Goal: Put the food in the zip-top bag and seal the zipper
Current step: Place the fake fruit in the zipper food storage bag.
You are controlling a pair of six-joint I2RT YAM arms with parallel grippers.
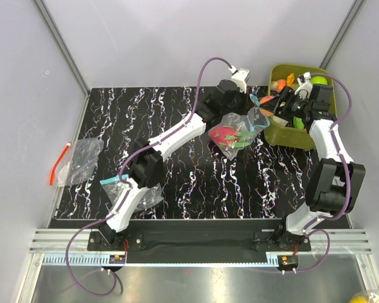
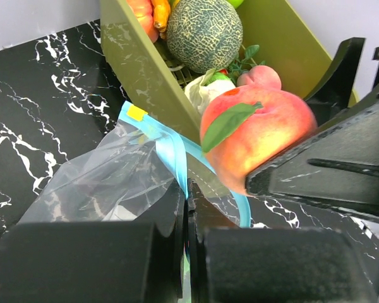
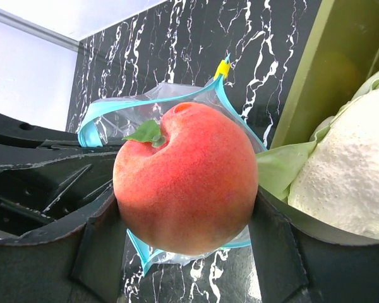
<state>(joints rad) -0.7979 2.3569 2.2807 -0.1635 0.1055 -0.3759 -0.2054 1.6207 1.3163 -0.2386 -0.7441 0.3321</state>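
Both wrist views reveal right jaws grasping peach [image 3: 184, 181], left jaws pinching zip-top bag [image 2: 104, 183].

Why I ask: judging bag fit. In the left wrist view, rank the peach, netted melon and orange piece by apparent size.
1. peach, but nearest the camera, so its lead is unsure
2. netted melon
3. orange piece, partly cropped

- Jaws of the left gripper [image 2: 187, 189]: pinched together on the zipper [image 2: 174, 154] of the zip-top bag [image 2: 101, 183].
- Peach [image 2: 252, 136]: clamped in the right gripper [image 2: 287, 136], at the bag mouth, beside the tub [image 2: 145, 69].
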